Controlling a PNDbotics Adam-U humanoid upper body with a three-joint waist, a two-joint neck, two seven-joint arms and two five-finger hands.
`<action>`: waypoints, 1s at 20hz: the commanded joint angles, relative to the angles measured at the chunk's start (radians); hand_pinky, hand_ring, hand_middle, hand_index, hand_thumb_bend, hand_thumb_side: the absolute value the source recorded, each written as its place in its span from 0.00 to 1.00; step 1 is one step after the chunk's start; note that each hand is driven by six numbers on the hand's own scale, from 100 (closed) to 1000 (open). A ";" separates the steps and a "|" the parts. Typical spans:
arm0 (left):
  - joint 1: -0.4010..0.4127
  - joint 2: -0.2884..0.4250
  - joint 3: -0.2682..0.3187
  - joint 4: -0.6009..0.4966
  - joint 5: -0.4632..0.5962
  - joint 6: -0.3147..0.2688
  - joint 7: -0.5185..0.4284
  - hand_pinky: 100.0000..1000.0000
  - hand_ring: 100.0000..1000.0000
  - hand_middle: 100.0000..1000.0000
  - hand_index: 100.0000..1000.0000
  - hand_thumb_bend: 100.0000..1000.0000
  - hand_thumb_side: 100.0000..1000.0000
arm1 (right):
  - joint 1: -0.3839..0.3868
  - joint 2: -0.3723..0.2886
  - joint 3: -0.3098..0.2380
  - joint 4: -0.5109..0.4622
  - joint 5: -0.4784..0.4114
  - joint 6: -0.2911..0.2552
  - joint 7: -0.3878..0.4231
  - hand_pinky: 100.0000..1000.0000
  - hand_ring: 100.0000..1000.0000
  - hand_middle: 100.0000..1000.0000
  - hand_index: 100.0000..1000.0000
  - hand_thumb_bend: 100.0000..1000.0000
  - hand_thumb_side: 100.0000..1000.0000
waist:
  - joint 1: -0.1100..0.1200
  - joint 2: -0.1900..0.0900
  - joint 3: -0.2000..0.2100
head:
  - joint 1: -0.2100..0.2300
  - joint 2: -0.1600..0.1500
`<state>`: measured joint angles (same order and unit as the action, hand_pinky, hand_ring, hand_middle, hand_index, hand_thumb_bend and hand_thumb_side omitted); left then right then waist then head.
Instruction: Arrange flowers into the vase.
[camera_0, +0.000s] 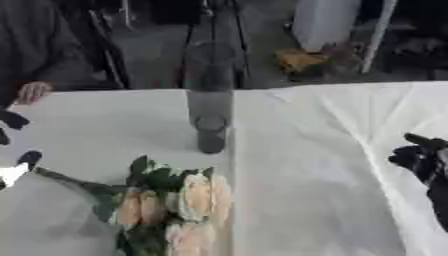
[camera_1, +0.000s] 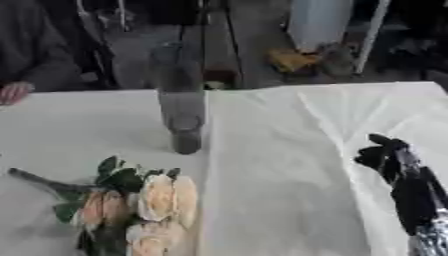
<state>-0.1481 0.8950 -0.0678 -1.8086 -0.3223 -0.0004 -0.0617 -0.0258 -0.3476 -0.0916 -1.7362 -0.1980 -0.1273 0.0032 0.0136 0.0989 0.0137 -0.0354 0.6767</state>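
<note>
The flowers (camera_0: 171, 207) lie on the table (camera_0: 306, 175) just in front of the upright vase (camera_0: 208, 95), so the left hand (camera_0: 17, 165), fingers unclear, should grasp the stem low, while the right hand (camera_1: 385, 155) hovers open, empty.

Twin head-mounted eyes, angled down and forward, both sharing the table (camera_0: 332, 150), vase (camera_0: 209, 97) and flowers (camera_0: 179, 205).

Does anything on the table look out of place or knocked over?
Nothing spilled. The vase stands upright and empty, while the flowers lie flat on the white table in front of it, not yet arranged.
</note>
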 joint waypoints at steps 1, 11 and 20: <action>-0.010 0.018 0.000 -0.002 -0.025 -0.005 -0.009 0.51 0.48 0.57 0.71 0.29 0.13 | -0.004 -0.021 -0.008 -0.006 0.009 0.000 -0.001 0.80 0.62 0.57 0.83 0.00 1.00 | 0.003 -0.006 0.000 | 0.003 0.034; -0.028 0.020 -0.050 0.025 -0.179 -0.044 -0.033 0.53 0.52 0.60 0.71 0.24 0.16 | -0.010 -0.020 -0.006 -0.006 0.011 -0.001 0.001 0.80 0.62 0.57 0.83 0.00 1.00 | 0.003 0.000 -0.012 | -0.022 0.061; -0.047 0.033 -0.146 0.058 -0.232 -0.091 -0.106 0.55 0.54 0.61 0.71 0.22 0.16 | -0.013 -0.021 -0.003 -0.005 0.012 0.000 0.006 0.80 0.62 0.57 0.83 0.00 1.00 | 0.005 0.002 -0.018 | -0.017 0.065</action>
<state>-0.1821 0.8895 -0.2125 -1.7483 -0.5483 -0.0878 -0.1559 -0.0272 -0.3476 -0.0920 -1.7306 -0.1903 -0.1255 0.0064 0.0173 0.1082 -0.0037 -0.0542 0.7370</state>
